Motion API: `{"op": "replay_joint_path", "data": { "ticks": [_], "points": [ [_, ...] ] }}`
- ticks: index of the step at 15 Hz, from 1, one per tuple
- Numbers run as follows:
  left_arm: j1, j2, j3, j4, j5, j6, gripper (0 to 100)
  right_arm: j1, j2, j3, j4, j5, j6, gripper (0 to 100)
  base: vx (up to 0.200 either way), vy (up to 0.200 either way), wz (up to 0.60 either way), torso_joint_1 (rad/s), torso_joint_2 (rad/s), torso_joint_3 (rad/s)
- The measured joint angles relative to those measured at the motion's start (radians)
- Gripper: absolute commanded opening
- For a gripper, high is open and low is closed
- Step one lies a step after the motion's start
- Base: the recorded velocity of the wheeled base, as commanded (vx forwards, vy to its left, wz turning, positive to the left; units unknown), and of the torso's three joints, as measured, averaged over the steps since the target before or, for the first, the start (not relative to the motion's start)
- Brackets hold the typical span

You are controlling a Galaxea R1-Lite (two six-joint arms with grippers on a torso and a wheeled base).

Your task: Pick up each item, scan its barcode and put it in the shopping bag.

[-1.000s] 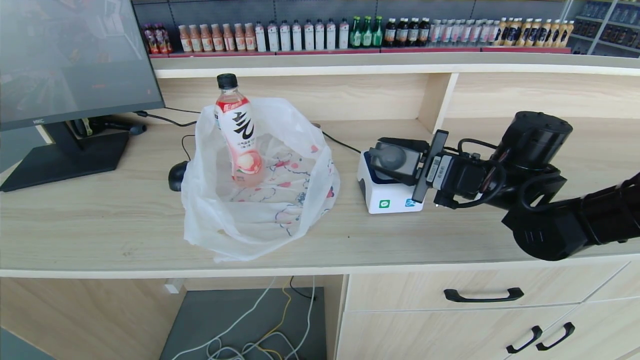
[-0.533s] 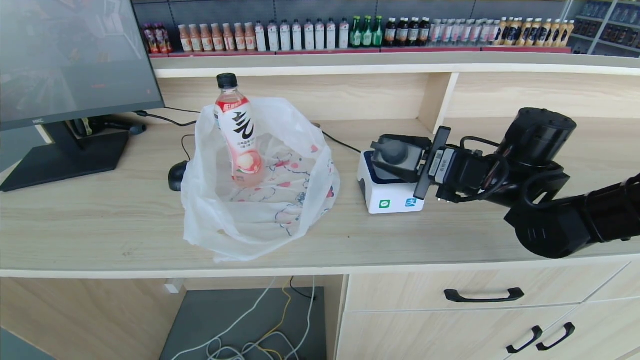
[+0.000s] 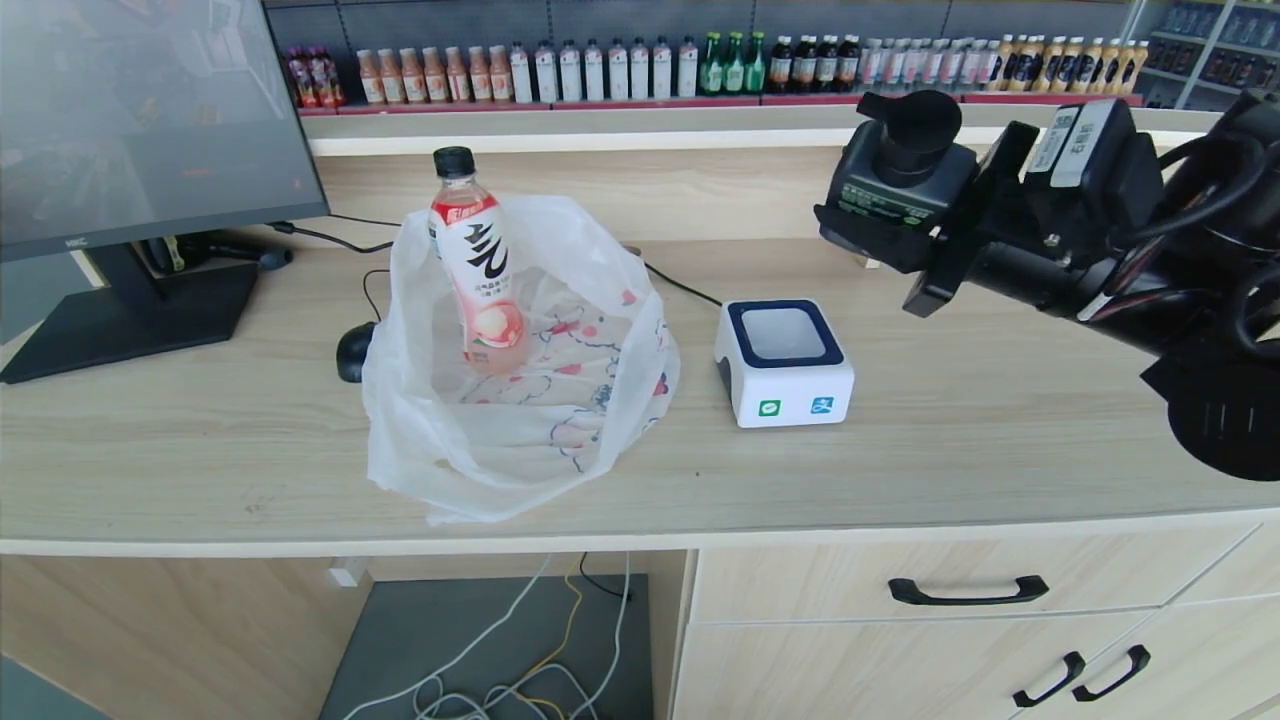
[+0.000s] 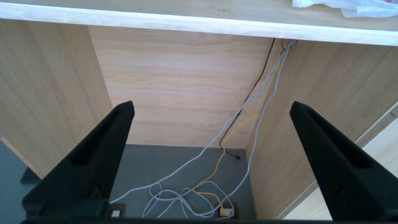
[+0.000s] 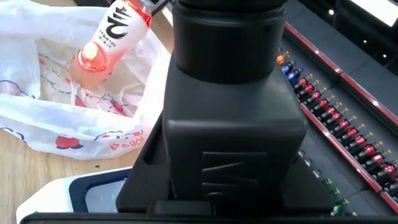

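A dark square-bodied container with a round cap hangs in the air above and to the right of the white scanner. My right gripper is shut on its base. From the right wrist the container looms close, with the scanner below it. The white shopping bag stands open on the counter left of the scanner, and a pink drink bottle stands upright in it. My left gripper is open and holds nothing, low in front of the counter's underside.
A monitor stands at the counter's far left, with a black mouse by the bag. Shelves of bottles run behind the counter. Drawers sit below on the right. Loose cables lie under the counter.
My right arm has lifted the dark container up and to the right, away from the scanner, whose top is now uncovered. The bag and bottle have not moved.
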Motion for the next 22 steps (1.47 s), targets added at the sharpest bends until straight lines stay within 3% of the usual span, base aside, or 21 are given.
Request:
{"op": "replay_joint_path", "data": {
  "ticks": [3,7,10,12,17,22],
  "points": [
    [0.0,0.0,0.0,0.0,0.0,0.0,100,-0.039,-0.058,0.047,-0.031,-0.02,0.122,0,0.0,0.0,0.0,0.0,0.0,0.0],
    [0.0,0.0,0.0,0.0,0.0,-0.001,100,-0.081,-0.087,0.138,-0.22,-0.082,0.331,0,0.0,0.0,0.0,0.0,0.0,0.0],
    [0.0,0.0,0.0,0.0,0.0,0.0,100,-0.097,-0.077,0.234,-0.389,-0.231,0.478,0,0.0,0.0,0.0,0.0,0.0,0.0],
    [0.0,0.0,0.0,0.0,0.0,-0.001,100,-0.092,-0.073,0.269,-0.43,-0.338,0.516,0,0.0,0.0,0.0,0.0,0.0,0.0],
    [0.0,0.0,0.0,0.0,0.0,0.0,100,-0.087,-0.073,0.383,-0.474,-0.389,0.544,0,0.0,0.0,0.0,0.0,0.0,0.0],
    [0.0,0.0,0.0,0.0,0.0,0.0,100,-0.081,-0.075,0.485,-0.517,-0.556,0.612,0,0.0,0.0,0.0,0.0,0.0,0.0]
  ]
}}
